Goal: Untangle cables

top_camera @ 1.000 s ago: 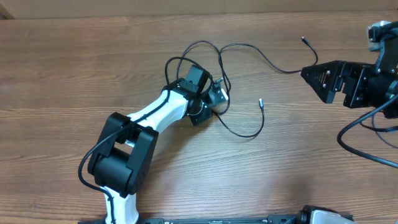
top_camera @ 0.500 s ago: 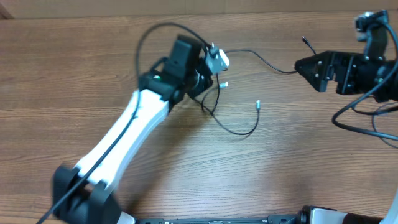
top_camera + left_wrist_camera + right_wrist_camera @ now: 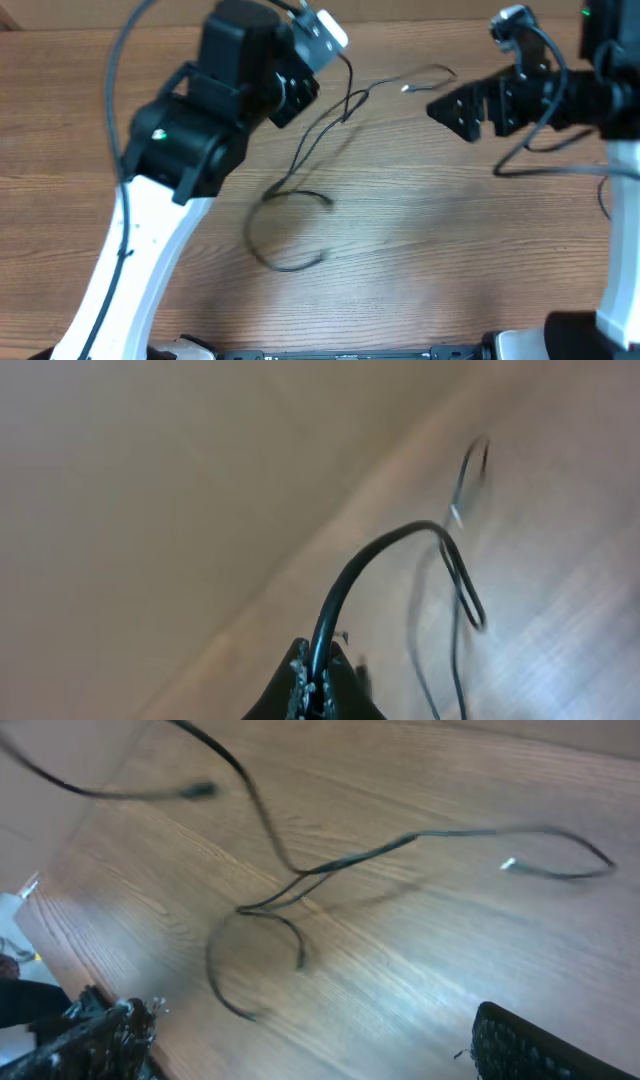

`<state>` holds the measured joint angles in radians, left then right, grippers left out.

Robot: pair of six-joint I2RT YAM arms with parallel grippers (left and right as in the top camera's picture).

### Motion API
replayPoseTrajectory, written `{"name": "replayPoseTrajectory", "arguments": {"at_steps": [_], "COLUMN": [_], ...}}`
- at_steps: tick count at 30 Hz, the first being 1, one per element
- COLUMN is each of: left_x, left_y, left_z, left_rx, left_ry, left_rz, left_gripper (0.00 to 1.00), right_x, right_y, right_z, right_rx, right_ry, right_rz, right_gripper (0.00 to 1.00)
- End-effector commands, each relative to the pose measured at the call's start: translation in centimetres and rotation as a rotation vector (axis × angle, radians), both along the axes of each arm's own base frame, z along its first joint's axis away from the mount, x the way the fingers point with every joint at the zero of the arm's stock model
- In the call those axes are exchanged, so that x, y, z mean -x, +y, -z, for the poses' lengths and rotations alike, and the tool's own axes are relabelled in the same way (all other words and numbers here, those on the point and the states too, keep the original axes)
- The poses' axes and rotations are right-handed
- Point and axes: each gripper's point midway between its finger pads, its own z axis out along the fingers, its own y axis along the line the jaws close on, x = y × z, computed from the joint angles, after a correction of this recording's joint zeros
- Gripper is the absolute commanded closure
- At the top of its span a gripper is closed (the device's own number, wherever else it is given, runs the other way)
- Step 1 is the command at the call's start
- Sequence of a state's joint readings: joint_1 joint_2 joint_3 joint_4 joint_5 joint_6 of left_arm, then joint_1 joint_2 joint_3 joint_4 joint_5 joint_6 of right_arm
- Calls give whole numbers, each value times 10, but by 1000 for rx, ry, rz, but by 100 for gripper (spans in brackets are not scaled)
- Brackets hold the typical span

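Untangling is under way — strands not yet separated.
The left gripper [image 3: 318, 675] is clamping the cables [image 3: 345, 860] aloft over the table [image 3: 450, 250], strands crossing midway, one loop trailing down to it; the right gripper [image 3: 310, 1035] is gaping empty nearby.

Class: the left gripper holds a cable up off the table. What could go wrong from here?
The cables cross below the left gripper; pulling higher could tighten that crossing. They are thin and might slip from its grip. The open right gripper sits near the silvery plug and could knock it away.
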<state>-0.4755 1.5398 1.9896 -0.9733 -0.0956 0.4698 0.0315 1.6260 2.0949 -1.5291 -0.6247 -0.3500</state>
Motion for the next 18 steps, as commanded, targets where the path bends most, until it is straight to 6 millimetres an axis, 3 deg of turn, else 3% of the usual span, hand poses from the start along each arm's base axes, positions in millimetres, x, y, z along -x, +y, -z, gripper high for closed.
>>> {"name": "replayPoseTrajectory", "arguments": {"at_steps": [1, 4, 8, 12, 18], "left_x": [7, 15, 25, 32, 38], "left_y": [21, 25, 29, 30, 29], "left_z": [-58, -93, -121, -138, -156], "left_rx": [99, 145, 190, 245, 278], "left_ry": [-122, -200, -259, -290, -335], "left_rz": [-106, -105, -103, -100, -77], "left_gripper": [96, 96, 96, 96, 96], "right_x": [-7, -12, -16, -25, -29], "right_y": [18, 34, 51, 71, 109], "right_z": [3, 7, 17, 25, 22], "right_rx": [-24, -48, -47, -49, -104], "right_ry": [-14, -13, 4, -9, -64], "right_rz": [-71, -122, -166, -216, -319], "right_gripper": [0, 0, 0, 0, 0]}}
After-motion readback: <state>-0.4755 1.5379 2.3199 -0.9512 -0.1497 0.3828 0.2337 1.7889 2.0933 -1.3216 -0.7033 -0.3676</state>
